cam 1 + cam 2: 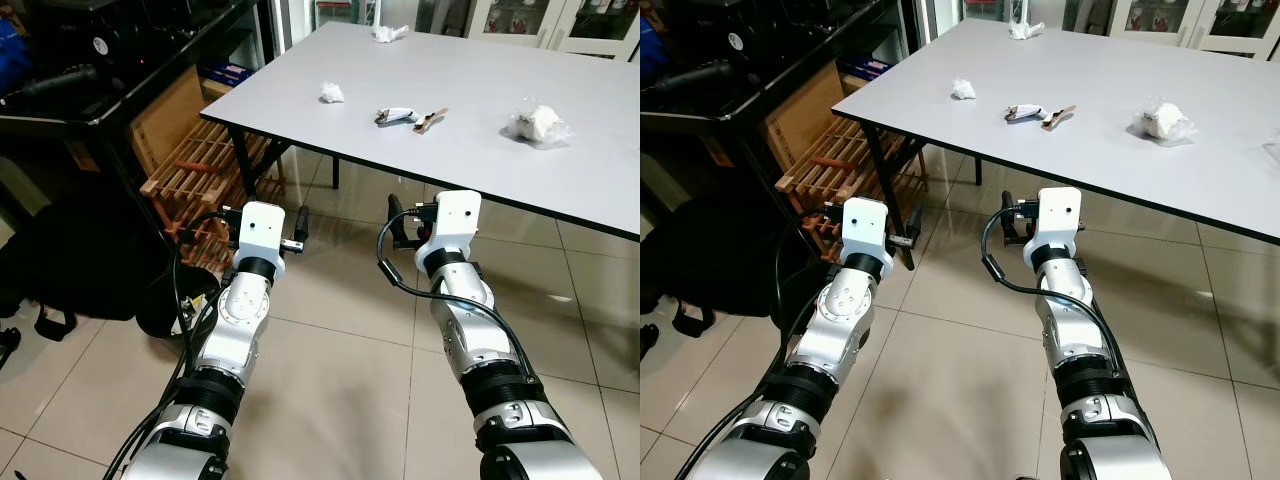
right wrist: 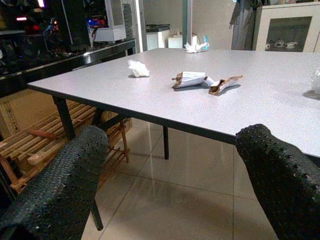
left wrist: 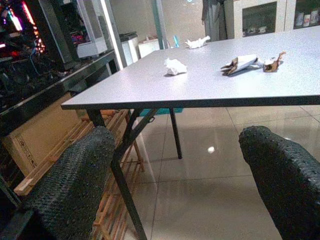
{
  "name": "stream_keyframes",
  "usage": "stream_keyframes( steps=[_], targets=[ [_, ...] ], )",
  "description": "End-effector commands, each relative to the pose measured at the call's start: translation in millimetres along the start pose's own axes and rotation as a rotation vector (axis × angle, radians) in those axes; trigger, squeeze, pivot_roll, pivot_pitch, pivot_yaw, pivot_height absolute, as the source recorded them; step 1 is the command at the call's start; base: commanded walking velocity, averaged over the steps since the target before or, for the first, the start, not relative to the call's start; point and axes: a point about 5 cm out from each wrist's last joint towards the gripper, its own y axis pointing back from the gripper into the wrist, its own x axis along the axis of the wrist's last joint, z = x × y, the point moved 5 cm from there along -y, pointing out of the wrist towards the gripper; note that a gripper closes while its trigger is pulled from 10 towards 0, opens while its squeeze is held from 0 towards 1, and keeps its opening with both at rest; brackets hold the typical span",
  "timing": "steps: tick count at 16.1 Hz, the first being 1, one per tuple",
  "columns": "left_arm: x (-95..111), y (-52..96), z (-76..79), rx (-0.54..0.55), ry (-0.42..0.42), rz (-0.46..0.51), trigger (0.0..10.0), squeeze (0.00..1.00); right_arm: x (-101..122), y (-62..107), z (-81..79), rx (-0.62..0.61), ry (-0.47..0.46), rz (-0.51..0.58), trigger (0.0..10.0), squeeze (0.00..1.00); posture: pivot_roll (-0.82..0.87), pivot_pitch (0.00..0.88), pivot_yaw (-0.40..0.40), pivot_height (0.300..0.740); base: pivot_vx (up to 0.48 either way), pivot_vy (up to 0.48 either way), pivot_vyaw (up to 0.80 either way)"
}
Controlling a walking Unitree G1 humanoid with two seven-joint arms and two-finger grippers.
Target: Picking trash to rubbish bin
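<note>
Both arms reach forward over the tiled floor [image 1: 330,330], short of the table [image 1: 460,110]. The left gripper [image 3: 175,180] is held above the level of the tabletop near its left corner; its two black fingers [image 3: 75,185] stand wide apart with nothing between them. The right gripper [image 2: 170,180] sits beside it, also just before the table edge and higher than the top, fingers [image 2: 60,190] likewise spread and holding nothing.

On the grey tabletop lies the trash. Nearest the grippers is a torn wrapper [image 1: 397,116], white and brown, with a brown scrap [image 1: 430,121] just beside it on its right, the two almost touching. To the left of these, apart, sits a small white paper ball [image 1: 331,93]. Farther back, near the far edge, lies another crumpled white piece [image 1: 389,33]. Well to the right is a clear plastic wad [image 1: 536,123] with something white inside.

Under the table's left corner, black legs run down to the floor, and beside them a wooden slatted rack [image 1: 200,170] leans by a cardboard box [image 1: 165,115]. To the left stands a dark bench [image 1: 120,90] loaded with equipment, and a black bag [image 1: 70,260] rests on the floor below it. White cabinets [image 2: 287,27] with glass doors stand behind the table.
</note>
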Motion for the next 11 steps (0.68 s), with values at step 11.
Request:
stream_keyframes(
  steps=[11],
  targets=[
    [-0.4,-1.6,-2.6,0.005,-0.014,-0.009,10.0,0.00,-0.7,-0.8,-1.4,0.003,-0.016,-0.007,10.0,0.00,-0.05,0.059,0.071,0.740,0.296,0.000,-0.12]
  ],
)
